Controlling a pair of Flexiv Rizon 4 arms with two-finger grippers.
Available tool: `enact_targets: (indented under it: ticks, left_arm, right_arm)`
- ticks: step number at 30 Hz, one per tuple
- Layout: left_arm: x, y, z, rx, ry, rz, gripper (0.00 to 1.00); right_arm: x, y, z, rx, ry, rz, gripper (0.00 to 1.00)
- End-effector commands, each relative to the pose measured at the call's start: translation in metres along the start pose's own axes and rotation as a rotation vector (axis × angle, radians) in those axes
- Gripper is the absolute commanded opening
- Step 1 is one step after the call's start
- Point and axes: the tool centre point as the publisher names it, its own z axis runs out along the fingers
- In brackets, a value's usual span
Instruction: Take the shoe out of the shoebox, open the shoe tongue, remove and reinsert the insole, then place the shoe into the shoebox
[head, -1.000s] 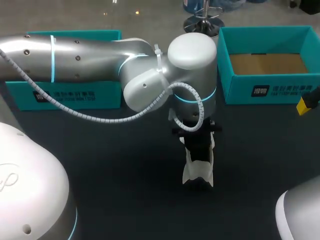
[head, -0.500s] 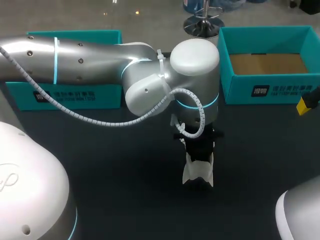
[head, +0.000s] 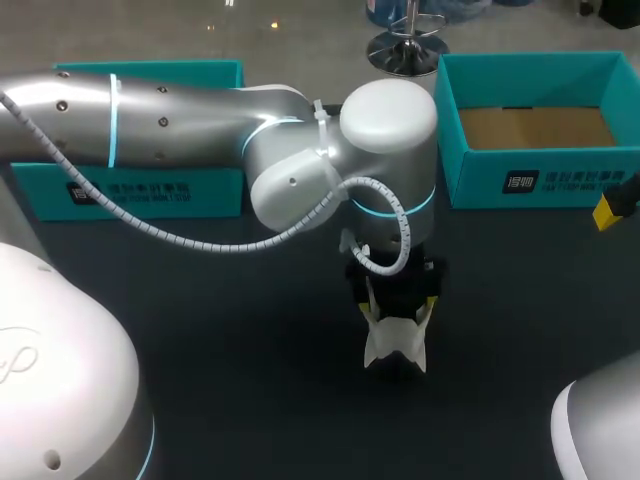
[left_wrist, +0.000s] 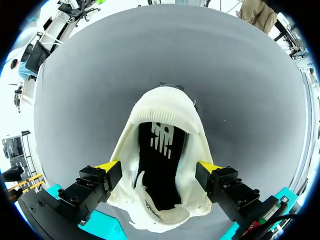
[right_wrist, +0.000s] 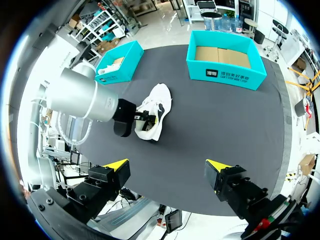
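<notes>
A white shoe (head: 396, 345) lies on the dark table (head: 250, 380), sole down, its tongue pulled back. A black insole (left_wrist: 159, 170) shows inside its opening. My left gripper (left_wrist: 159, 168) hangs over the middle of the shoe (left_wrist: 165, 112). It is open, with one yellow fingertip outside each side wall. In the head view my left gripper (head: 398, 300) largely covers the shoe. The teal shoebox (head: 540, 180) stands empty at the back right. My right gripper (right_wrist: 167, 166) is open and holds nothing, high above the table's near edge, far from the shoe (right_wrist: 156, 111).
A second teal box (head: 140, 185) stands at the back left, partly behind my left arm (head: 200, 120). The open shoebox (right_wrist: 225, 75) lies beyond the shoe. A yellow fingertip (head: 612, 208) of my right gripper shows at the right edge, in front of the shoebox.
My left gripper has opened from shut to wide over the shoe, its yellow tips now spread past both sides. The arm edged slightly right. The right arm stayed still.
</notes>
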Motion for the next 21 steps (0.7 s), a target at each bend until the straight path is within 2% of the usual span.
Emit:
enact_targets:
  ticks: [1, 5, 11, 21]
  left_arm:
    - [0.002, 0.000, -0.001, 0.001, -0.011, 0.003, 1.00]
    - [0.000, 0.001, -0.012, -0.004, -0.020, 0.004, 1.00]
    - [0.002, 0.005, -0.039, 0.002, 0.011, 0.032, 1.00]
    - [0.013, 0.030, -0.077, 0.008, 0.065, 0.125, 1.00]
  right_arm:
    - [0.000, 0.003, -0.001, 0.007, -0.001, 0.001, 1.00]
    - [0.000, 0.003, -0.001, 0.007, -0.001, 0.001, 1.00]
    - [0.000, 0.003, -0.001, 0.007, -0.001, 0.001, 1.00]
    - [0.000, 0.003, -0.001, 0.007, -0.001, 0.001, 1.00]
